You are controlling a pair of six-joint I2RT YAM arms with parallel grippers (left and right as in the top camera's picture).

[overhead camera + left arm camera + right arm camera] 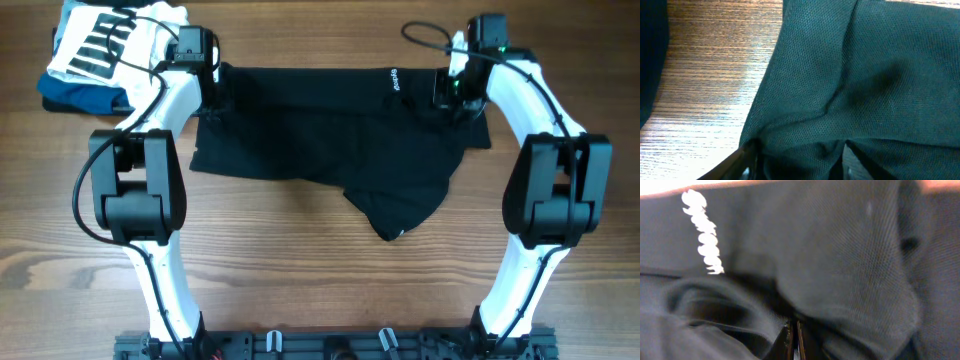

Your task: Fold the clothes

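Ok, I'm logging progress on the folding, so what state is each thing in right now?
Black garment: spread out on the table, wrinkled, not neatly folded.
Striped and blue pile: folded and stacked, beside the garment's left end.
Left gripper: at the garment's far left corner, cloth bunched between its fingers; grip unclear.
Right gripper: shut at the garment's right part, well in from its edges.

Brown wood-grain table, pale glare on its grain, a folded striped-and-blue pile at its far left corner.
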